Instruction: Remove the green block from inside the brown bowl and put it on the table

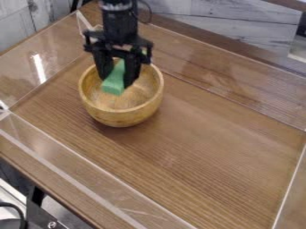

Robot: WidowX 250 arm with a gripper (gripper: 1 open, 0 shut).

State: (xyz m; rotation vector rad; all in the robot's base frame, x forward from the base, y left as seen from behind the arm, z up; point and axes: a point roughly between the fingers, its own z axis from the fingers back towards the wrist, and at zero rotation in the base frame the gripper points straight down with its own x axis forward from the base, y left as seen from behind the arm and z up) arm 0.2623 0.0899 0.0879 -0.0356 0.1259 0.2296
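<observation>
Now, fingers (114,64) clamped on green block (114,81); bowl rim (88,100) close below; open table (198,148) rightward.

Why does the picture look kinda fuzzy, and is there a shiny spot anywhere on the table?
In the camera view, the image is coarse and soft, so edges of the green block and the dark end effector smear together; in the same view, pale glare whitens the table toward its left side, while the brown bowl shows softer shading inside.
</observation>
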